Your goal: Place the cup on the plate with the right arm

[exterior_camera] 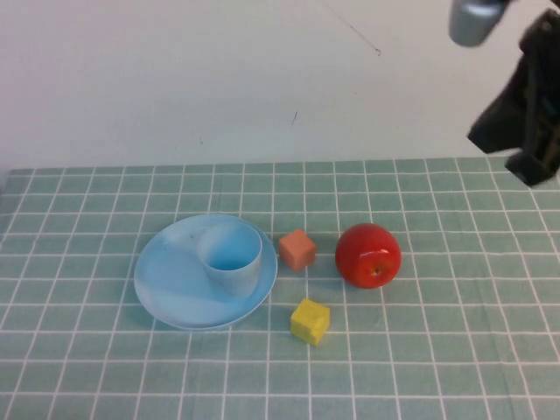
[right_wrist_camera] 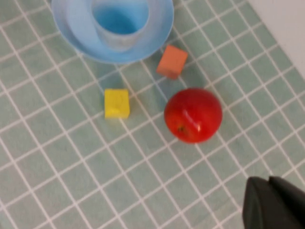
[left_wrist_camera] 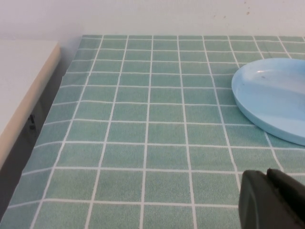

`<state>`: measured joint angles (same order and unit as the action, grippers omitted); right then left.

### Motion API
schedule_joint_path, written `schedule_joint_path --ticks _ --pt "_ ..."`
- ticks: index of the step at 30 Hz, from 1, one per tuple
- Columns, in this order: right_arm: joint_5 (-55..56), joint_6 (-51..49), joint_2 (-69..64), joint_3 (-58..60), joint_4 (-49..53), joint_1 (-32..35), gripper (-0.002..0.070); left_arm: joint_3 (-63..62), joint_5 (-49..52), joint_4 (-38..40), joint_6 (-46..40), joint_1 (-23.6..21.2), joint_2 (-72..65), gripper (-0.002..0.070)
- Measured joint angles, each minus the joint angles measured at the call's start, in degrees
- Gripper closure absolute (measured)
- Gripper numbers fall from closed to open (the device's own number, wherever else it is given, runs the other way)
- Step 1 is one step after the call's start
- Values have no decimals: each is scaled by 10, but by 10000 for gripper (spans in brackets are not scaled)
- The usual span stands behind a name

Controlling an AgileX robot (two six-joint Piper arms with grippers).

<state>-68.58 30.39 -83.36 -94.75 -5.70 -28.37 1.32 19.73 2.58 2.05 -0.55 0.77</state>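
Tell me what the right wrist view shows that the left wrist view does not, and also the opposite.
Only the right wrist view shows the cup standing upright on the plate, the orange cube, the yellow cube, the apple and a dark part of the right gripper, raised above the table. Only the left wrist view shows the table's left edge, with a pale surface beyond it, and a dark part of the left gripper, low over the cloth. Both share the plate and the green checked cloth.
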Motion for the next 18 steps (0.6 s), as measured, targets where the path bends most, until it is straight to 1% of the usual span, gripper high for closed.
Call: schedule_joint_path --ticks 4,7,11,15,18 --pt "43 -3 89 118 9 0 678 0 0 0 0 0 0 678" --pt "56 -6 142 177 8 0 678 0 0 0 0 0 0 678" --pt "30 -27 188 212 -27 0 678 0 0 0 0 0 0 678" --pt "-23 -30 196 217 -67 0 678 0 0 0 2 0 0 678" --pt "-23 -30 196 217 -83 0 678 0 0 0 2 0 0 678"
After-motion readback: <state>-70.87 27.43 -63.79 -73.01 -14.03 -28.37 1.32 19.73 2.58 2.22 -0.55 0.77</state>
